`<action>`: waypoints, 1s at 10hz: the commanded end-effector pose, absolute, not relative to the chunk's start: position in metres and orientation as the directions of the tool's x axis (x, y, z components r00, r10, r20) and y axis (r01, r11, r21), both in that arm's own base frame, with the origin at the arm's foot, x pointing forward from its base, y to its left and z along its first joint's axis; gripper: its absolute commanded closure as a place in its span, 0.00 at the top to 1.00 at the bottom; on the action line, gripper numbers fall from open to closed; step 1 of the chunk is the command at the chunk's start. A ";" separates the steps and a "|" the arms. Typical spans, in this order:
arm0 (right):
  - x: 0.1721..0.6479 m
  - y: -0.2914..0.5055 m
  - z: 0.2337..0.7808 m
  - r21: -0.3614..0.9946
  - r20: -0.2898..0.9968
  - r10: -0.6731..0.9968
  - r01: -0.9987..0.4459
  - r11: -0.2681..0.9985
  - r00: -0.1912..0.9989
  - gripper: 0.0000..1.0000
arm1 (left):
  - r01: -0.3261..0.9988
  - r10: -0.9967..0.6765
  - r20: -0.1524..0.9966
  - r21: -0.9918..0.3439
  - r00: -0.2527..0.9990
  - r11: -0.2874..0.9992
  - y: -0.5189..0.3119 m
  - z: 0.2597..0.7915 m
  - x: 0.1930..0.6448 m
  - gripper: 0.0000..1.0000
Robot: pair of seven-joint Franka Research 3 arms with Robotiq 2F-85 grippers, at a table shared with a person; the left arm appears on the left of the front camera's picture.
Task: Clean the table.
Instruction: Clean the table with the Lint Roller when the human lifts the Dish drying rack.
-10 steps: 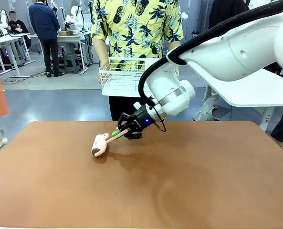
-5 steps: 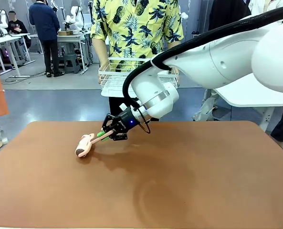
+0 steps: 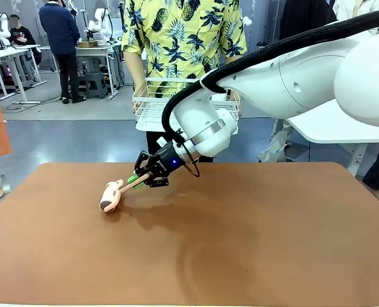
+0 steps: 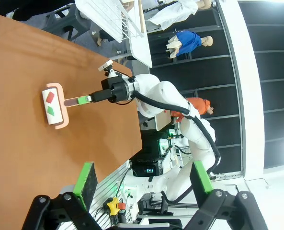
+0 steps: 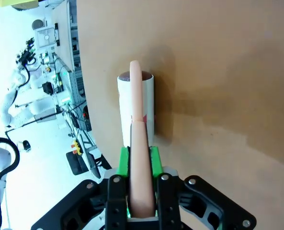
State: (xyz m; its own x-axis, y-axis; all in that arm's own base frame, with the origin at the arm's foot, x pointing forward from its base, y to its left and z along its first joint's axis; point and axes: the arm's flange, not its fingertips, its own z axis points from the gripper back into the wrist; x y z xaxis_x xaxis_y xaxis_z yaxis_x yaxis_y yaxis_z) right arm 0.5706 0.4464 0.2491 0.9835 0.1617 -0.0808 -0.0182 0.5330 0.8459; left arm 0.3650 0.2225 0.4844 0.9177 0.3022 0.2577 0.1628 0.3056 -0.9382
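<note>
A lint roller (image 3: 110, 196) with a pink handle and a white roll lies with its roll on the reddish-brown table (image 3: 253, 249), left of the middle. My right gripper (image 3: 141, 178) is shut on the handle, reaching in from the right. In the right wrist view the handle (image 5: 139, 143) runs up between the green pads (image 5: 124, 163) to the roll (image 5: 149, 103). The left wrist view shows the roller (image 4: 54, 106) from above, with red and green marks on it. There my left gripper (image 4: 142, 179) hangs open, high above the table (image 4: 17, 62), with nothing between its fingers.
A person in a yellow patterned shirt stands at the far edge holding a white wire rack (image 3: 152, 107). A white-topped table (image 3: 342, 125) stands at the right behind my right arm. Other people and tables are far off at the back left.
My right arm has swept the roller leftward across the table over the last second, most of it in the first half; the grip on the handle is unchanged.
</note>
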 end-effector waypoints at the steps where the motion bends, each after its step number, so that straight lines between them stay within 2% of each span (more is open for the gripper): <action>1: 0.562 0.425 0.285 0.863 -0.070 0.182 -0.032 0.504 0.981 0.21 | 0.173 0.305 0.265 -0.939 0.915 0.298 0.224 0.487 0.363 1.00; 3: 0.569 0.403 0.307 0.891 -0.076 0.181 -0.015 0.453 0.981 0.21 | 0.173 0.305 0.265 -0.939 0.915 0.298 0.224 0.487 0.363 1.00; 7: 0.562 0.346 0.336 0.892 -0.093 0.230 -0.021 0.452 0.969 0.21 | 0.173 0.305 0.265 -0.939 0.915 0.298 0.224 0.487 0.363 1.00; 10: 0.552 0.275 0.372 0.900 -0.038 0.232 -0.068 0.431 0.972 0.21 | 0.173 0.305 0.265 -0.939 0.915 0.298 0.224 0.487 0.363 1.00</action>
